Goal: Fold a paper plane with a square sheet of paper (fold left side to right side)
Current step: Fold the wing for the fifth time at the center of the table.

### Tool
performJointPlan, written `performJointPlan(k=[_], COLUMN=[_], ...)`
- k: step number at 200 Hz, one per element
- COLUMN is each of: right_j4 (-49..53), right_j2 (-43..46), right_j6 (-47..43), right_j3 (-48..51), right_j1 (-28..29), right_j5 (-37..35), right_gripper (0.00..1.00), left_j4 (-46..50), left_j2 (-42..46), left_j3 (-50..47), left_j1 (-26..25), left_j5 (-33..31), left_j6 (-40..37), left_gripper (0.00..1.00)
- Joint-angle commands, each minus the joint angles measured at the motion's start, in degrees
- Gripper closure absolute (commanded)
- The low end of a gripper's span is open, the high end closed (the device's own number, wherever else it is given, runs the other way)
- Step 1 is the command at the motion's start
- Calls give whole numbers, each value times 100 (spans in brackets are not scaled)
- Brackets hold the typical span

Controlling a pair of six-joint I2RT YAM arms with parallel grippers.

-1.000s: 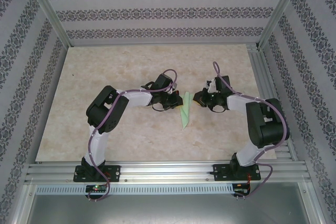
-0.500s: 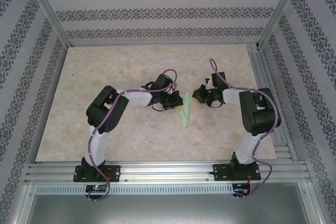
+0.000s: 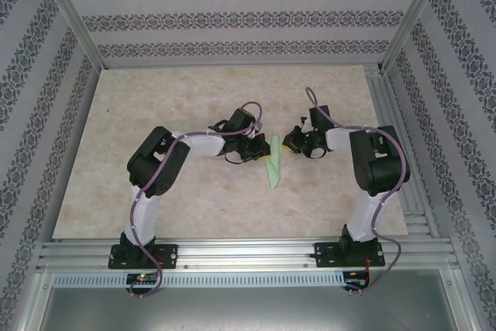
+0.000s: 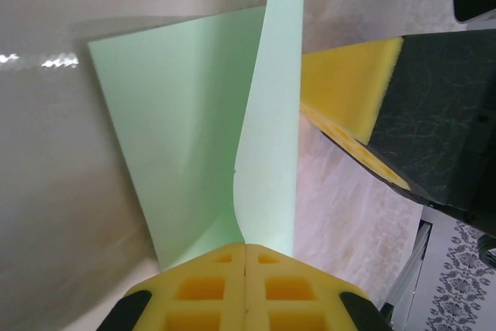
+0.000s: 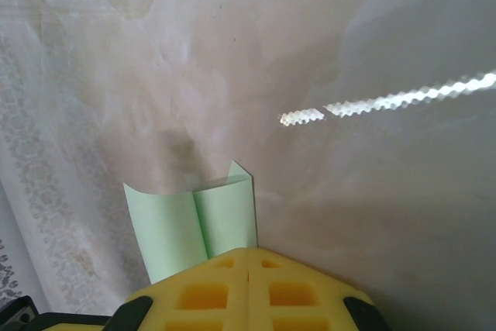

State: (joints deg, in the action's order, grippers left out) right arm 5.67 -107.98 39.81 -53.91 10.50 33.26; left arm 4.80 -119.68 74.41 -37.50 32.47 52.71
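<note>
I'm keeping the left pincer [image 3: 260, 153] nipped shut on the paper plane [image 3: 273, 162] mid-bench [image 3: 155, 98], from its nine o'clock, seemingly to hold one flap upright, while the right pincer [image 3: 290, 145], pads together, steadies its three o'clock edge.

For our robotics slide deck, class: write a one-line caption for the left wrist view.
Left gripper shut on the folded green paper, one flap standing up, the right gripper close beside.

Pale marbled table [image 3: 155, 122], edged by an aluminium rail [image 3: 248, 251] along its near side, carries one item: a slim mint-green paper plane [image 3: 273, 164] lying lengthwise near the centre (one flap stands up off the surface).
</note>
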Motion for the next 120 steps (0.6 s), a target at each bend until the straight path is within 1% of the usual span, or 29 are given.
performJointPlan(k=[1,38,51,72,120], right_j4=[375,573,471,295,466], right_j2=[-223,-267,-243,-79,366], right_j6=[-248,-359,-344,-264,-289], right_j3=[-76,-139,-130,-117,-200], right_j1=[83,107,110,100,118], right_j5=[-360,-473,-386,-228,-162], right_gripper=[98,97,97,97,96], left_j4=[241,377,405,403,329], left_j2=[-161,-172,-172,-174,-170], left_j3=[227,315,335,301,249], left_j1=[84,93,95,111,111], left_j5=[111,102,93,63,58], left_j6=[-293,-392,-412,-384,-328], left_gripper=[100,100,100,100,100])
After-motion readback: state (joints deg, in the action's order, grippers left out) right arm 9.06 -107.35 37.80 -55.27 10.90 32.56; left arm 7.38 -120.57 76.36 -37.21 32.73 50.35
